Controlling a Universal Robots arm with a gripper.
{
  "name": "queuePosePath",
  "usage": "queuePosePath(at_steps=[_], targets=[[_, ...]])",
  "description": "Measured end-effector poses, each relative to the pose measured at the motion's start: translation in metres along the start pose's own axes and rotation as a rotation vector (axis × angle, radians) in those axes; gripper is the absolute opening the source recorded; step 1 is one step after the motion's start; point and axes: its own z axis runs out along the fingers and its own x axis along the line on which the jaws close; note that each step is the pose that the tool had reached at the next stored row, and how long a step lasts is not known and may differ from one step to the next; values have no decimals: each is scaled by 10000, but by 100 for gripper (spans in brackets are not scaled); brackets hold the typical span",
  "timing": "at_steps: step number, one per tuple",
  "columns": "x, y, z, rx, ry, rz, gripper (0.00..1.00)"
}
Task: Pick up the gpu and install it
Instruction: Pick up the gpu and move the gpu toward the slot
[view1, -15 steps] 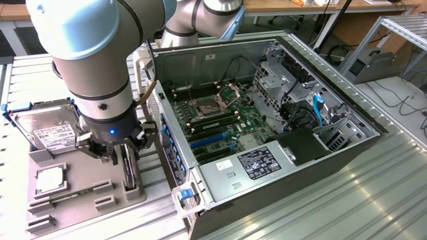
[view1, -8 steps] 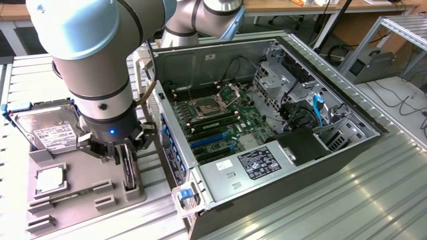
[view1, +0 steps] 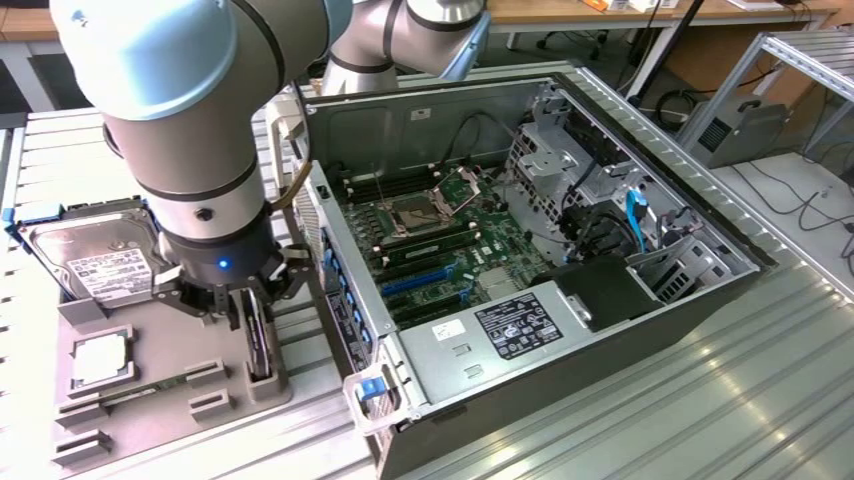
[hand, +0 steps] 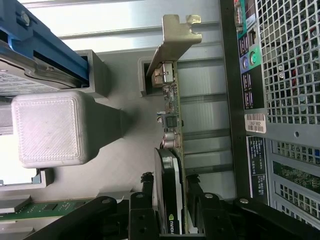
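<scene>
Ribbed metal surface (view1: 641, 400) carries the grey plastic fixture tray (view1: 187, 350), where the thin dark gpu card with its silver bracket (hand: 170, 125) stands on edge in a slot. My hand (hand: 170, 189) looks clamped on its two faces. I'd lift straight up, keeping the bracket clear of the slot walls and the open black computer case (view1: 400, 130).

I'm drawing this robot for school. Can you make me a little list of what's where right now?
gripper: closed on the gpu, a finger on each flat side
gpu place: on edge in a slot of the gray tray
also on tray: hard drive, CPU chip
computer case: open, at the exterior view's right of the tray
</scene>
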Motion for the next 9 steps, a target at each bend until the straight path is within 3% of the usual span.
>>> queuePosePath(at_steps=[9], targets=[[31,-2,6,1,1,-1,39]])
